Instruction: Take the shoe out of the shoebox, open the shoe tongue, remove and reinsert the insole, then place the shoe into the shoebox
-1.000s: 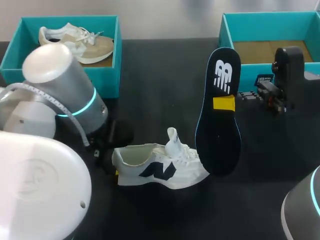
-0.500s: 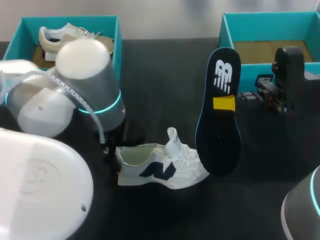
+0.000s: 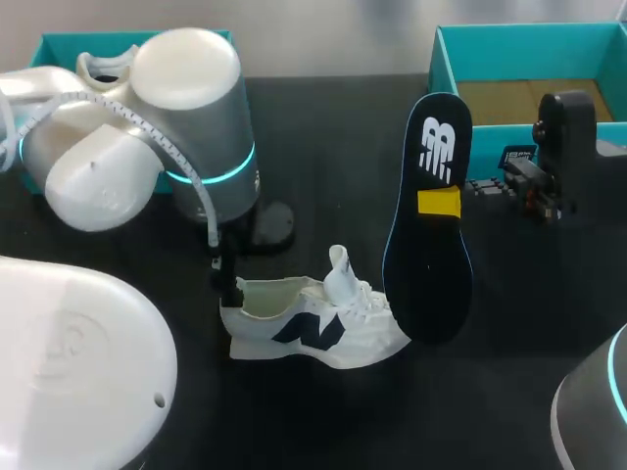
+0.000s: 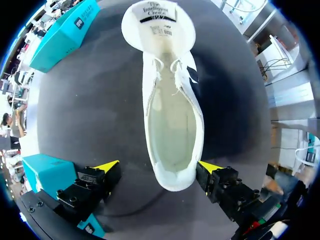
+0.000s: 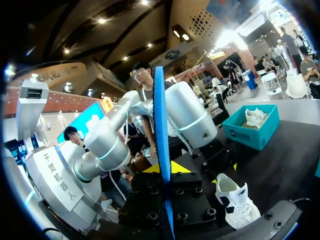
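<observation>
Right pincer point(image 5: 164, 167) grips insole point(image 3: 426, 264) — left pincer point(image 4: 159, 166) straddles shoe point(image 4: 172, 125) heel.

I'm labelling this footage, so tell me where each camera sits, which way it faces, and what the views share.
Head: above and behind, looking down on the table; left arm and right gripper show.
Left wrist: on that arm, looks down into the shoe; open left gripper straddles the heel.
Right wrist: on that arm, looks along the gripped insole toward the left arm.
Shared: shoe, in all three.
</observation>
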{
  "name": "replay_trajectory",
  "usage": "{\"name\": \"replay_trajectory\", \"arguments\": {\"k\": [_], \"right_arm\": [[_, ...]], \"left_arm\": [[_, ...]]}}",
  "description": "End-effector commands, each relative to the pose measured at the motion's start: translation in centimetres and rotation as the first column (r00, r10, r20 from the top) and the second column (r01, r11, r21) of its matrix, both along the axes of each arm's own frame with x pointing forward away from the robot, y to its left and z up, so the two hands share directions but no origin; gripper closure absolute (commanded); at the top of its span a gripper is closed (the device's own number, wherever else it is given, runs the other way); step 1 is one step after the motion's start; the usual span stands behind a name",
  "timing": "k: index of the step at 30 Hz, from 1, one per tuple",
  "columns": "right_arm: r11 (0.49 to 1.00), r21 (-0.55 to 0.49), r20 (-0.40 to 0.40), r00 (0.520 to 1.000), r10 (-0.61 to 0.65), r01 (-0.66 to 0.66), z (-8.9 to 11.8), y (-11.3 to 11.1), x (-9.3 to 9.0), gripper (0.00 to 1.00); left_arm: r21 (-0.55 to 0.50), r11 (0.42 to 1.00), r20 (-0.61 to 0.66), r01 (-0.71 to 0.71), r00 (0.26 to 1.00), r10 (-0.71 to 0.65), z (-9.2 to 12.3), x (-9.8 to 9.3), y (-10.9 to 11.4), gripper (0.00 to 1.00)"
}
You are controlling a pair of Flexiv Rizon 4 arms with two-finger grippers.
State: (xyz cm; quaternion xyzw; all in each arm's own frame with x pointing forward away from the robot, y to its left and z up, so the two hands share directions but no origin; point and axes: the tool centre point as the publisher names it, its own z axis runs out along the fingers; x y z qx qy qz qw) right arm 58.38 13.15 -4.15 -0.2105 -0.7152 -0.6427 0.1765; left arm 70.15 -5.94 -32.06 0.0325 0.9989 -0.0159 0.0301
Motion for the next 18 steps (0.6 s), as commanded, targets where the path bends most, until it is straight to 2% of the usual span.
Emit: {"name": "replay_trajectory", "arguments": {"k": [1, 10, 18], "right_arm": [[1.0, -0.002, -0.001, 1.0, 0.001, -0.001, 0.0, 0.2, 0.2, 1.0], [1.0, -0.002, -0.001, 1.0, 0.001, -0.001, 0.0, 0.2, 0.2, 1.0], [1.0, -0.002, -0.001, 1.0, 0.001, -0.001, 0.0, 0.2, 0.2, 1.0]], "left_arm": [[-0.012, 1.0, -0.011, 0.001, 1.0, -0.001, 0.3, 0.9, -0.6, 0.0], [-0.031, 0.999, -0.031, 0.036, 0.999, -0.037, -0.8, 2.0, -3.0, 0.0], [-0.071, 0.995, -0.022, 0.077, 0.997, -0.078, -2.9, 2.0, -4.4, 0.0]]}}
